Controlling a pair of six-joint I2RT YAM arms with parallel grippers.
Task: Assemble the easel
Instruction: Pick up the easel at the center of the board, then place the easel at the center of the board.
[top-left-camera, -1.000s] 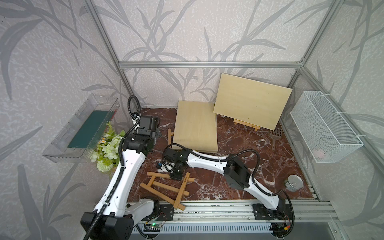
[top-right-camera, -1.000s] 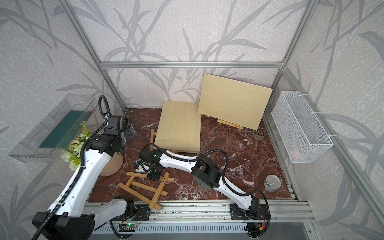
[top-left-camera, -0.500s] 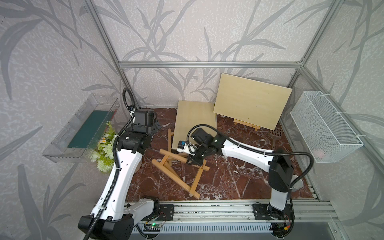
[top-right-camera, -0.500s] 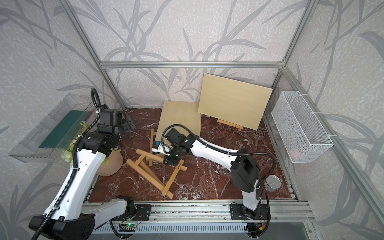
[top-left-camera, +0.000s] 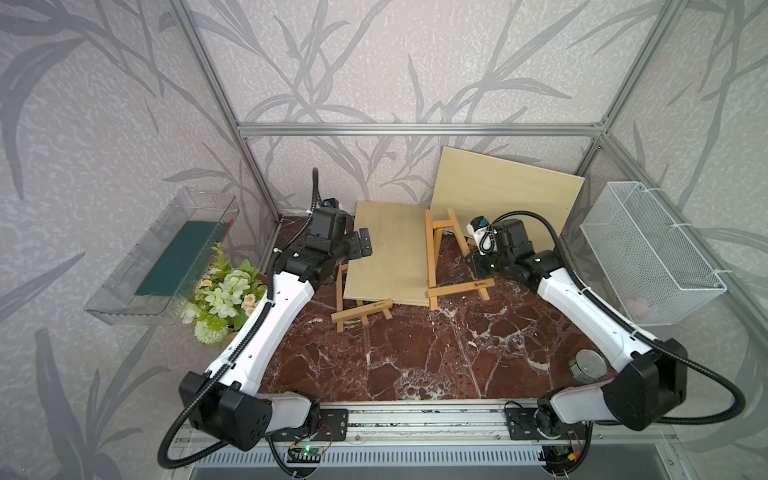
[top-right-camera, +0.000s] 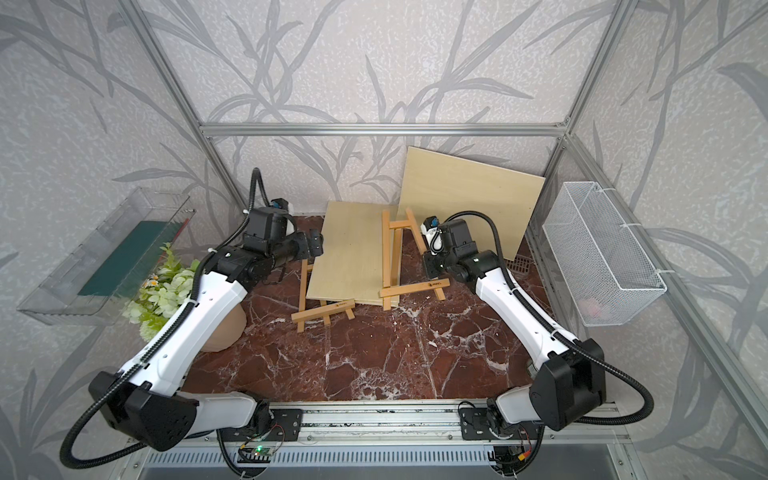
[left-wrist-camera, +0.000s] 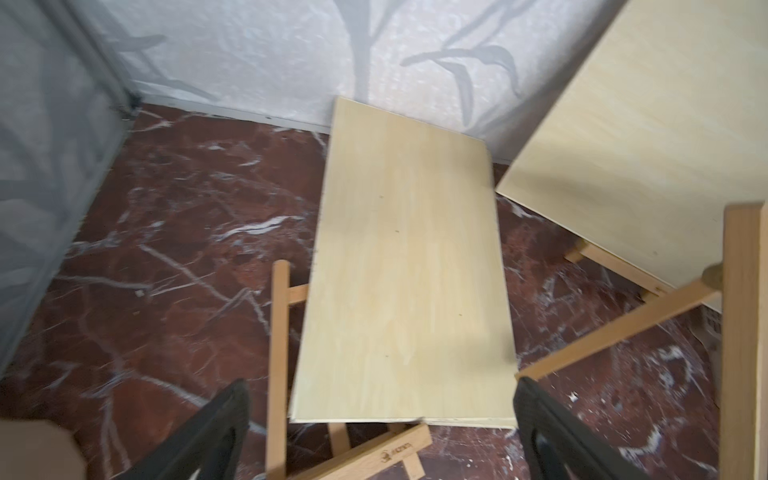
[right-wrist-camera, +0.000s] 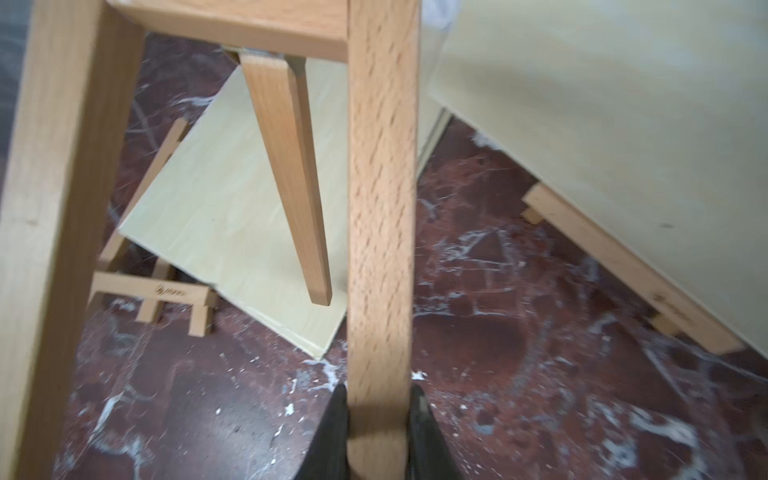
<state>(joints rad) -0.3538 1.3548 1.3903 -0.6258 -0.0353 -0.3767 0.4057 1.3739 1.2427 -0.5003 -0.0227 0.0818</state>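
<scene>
Currently pinching easel (top-left-camera: 461, 287) by one front leg in right gripper (right-wrist-camera: 378, 399), centre of frame just beside small board (top-left-camera: 388, 249), with left gripper (top-left-camera: 365, 244) spread empty; liable to pivot in so narrow a grip and topple that board

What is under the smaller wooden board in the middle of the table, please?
A small easel supports the smaller board: its front ledge and one side leg stick out from beneath. The rest of its frame is hidden by the board.

Both top views look steeply down on the red-brown marble tabletop (top-left-camera: 415, 353). Both close wrist views share the pale rectangular plywood board (left-wrist-camera: 407, 270).
</scene>
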